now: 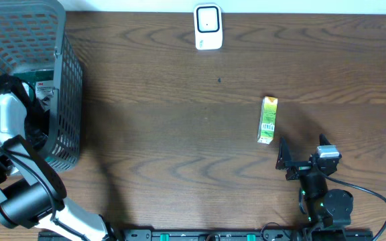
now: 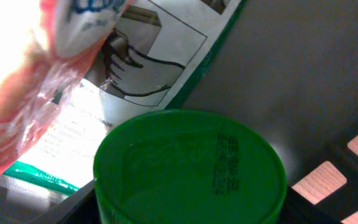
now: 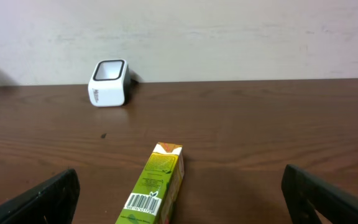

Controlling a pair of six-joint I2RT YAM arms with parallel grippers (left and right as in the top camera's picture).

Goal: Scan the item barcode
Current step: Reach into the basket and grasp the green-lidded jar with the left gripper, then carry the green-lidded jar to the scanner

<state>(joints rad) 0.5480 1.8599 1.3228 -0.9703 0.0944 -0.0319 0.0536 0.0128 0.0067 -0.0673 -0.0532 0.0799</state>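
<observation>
Round glossy green lid (image 2: 188, 171) — slim rectangular printed carton (image 3: 156, 185).

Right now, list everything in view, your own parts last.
Dark brown wooden table: one, brown, under everything.
Grey plastic mesh basket: one, grey, table's left end.
White barcode scanner: one, white, far edge.
Green-and-yellow cardboard carton: one, green-yellow, flat, right of centre.
Green round plastic lid: one, green, in basket.
White printed packet: one, white with green edge, in basket.
Pink-and-white plastic wrapper: one, pink, in basket.
Left arm: one, white-black, reaching into basket.
Right claw: one, black, open, short of carton.
</observation>
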